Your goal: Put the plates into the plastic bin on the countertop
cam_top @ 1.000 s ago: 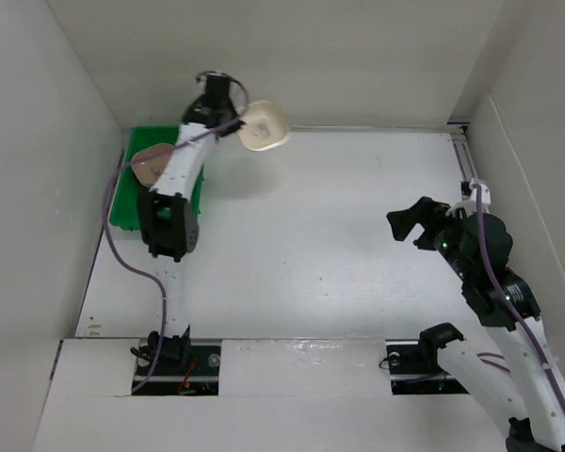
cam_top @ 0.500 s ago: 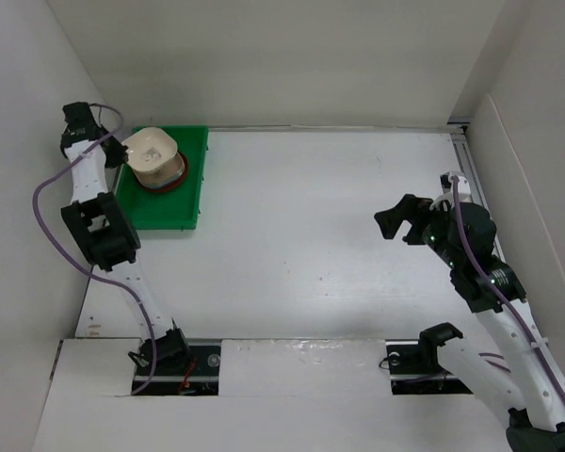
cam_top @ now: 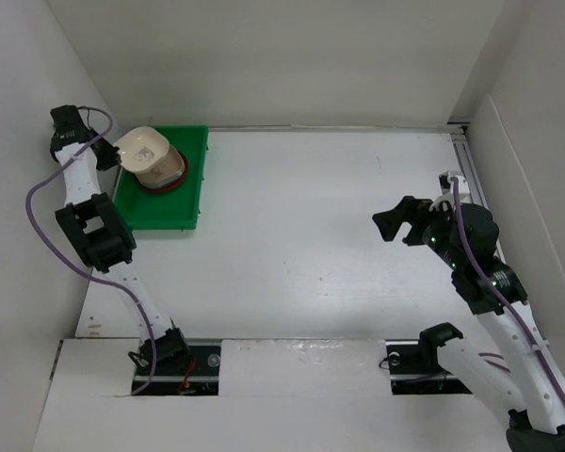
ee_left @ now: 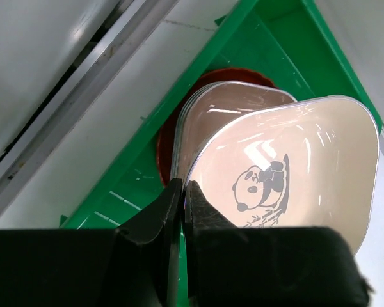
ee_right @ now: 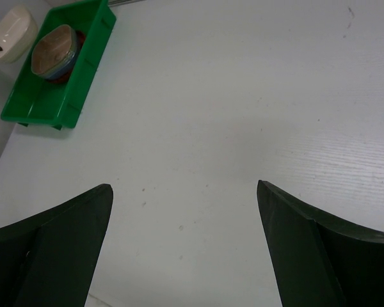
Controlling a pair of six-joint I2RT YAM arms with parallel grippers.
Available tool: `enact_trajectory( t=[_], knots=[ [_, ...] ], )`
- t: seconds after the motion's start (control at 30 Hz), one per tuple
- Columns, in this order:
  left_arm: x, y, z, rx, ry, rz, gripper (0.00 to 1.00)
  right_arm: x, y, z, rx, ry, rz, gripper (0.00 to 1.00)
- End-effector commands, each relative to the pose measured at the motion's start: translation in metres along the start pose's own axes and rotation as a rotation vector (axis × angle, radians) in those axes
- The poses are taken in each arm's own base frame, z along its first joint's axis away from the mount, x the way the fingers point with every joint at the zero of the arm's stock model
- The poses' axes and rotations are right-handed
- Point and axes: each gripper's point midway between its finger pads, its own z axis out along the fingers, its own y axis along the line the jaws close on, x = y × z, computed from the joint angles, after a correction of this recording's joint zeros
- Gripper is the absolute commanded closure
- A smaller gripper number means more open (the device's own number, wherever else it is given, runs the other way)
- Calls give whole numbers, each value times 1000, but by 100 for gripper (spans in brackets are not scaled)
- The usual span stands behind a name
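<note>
My left gripper (cam_top: 116, 156) is shut on the rim of a cream rounded-square plate (cam_top: 141, 149) with a panda print and holds it tilted over the left part of the green plastic bin (cam_top: 190, 188). In the left wrist view the jaws (ee_left: 182, 192) pinch the cream plate (ee_left: 288, 166). Below it a stack lies in the bin (ee_left: 269, 38), with a pinkish-tan plate (ee_left: 233, 105) on top and a red-brown plate (ee_left: 169, 144) at the bottom. My right gripper (cam_top: 395, 218) is open and empty above the white countertop (cam_top: 311, 235), far from the bin.
White walls close in the countertop on the left, back and right. The right wrist view shows the open gripper (ee_right: 185, 192) over the bare top, with the bin (ee_right: 25, 105), the stack (ee_right: 54, 43) and the held cream plate (ee_right: 13, 24) far left.
My left arm has swung the cream plate from right of the bin at the back to over the stack in the bin. The right gripper has shifted slightly left.
</note>
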Motion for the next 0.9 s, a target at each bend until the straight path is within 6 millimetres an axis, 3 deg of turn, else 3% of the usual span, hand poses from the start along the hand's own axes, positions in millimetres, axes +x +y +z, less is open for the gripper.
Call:
enact_trajectory(
  t=[0.0,0.1,0.2,0.23,0.27,0.33,0.37,0.47,0.5,0.57,0.6,0.63,0.67,0.7,0.73,0.8,0.87],
  knots=[
    [-26,-33,-9,54,-90,29,100,-14,12,-2,-54,-51,-23,0],
    [-16,-34,2,18,-71,40,99,-15,13,-3,-53,-50,-22,0],
    [-13,-22,6,-41,-69,26,91,-19,14,-5,-57,-58,-23,0],
    [-17,-24,4,-36,-79,18,81,-16,13,-5,-53,-50,-22,0],
    [-20,-26,2,-32,-87,19,50,-16,13,-5,-53,-50,-22,0],
    [-22,-26,0,-43,-94,6,23,-20,15,-6,-57,-58,-23,0],
    [-26,-37,-9,-26,-108,7,3,-19,14,-4,-53,-50,-22,0],
    [-41,-69,-47,46,-160,30,0,-19,14,-4,-53,-50,-22,0],
    [-48,-87,-78,83,-203,45,0,-18,15,-4,-61,-46,-32,0],
    [-42,-122,-113,115,-257,107,0,-20,16,-3,-61,-46,-32,0],
    [-42,-138,-150,139,-308,132,0,-28,20,-6,-69,-66,-34,0],
    [-28,-156,-166,128,-340,175,0,-30,21,-8,-69,-66,-34,0],
    [-18,-163,-181,126,-356,190,0,-33,17,-7,-43,-69,-32,0],
    [1,-163,-182,110,-339,208,0,-41,19,-13,-37,-80,-42,0],
    [4,-169,-222,152,-393,211,0,-45,21,-16,-39,-86,-53,0],
    [24,-168,-249,197,-392,196,0,-50,16,-20,1,-82,-61,0],
    [48,-152,-286,282,-422,188,0,-64,22,-29,4,-103,-72,0]
  ],
)
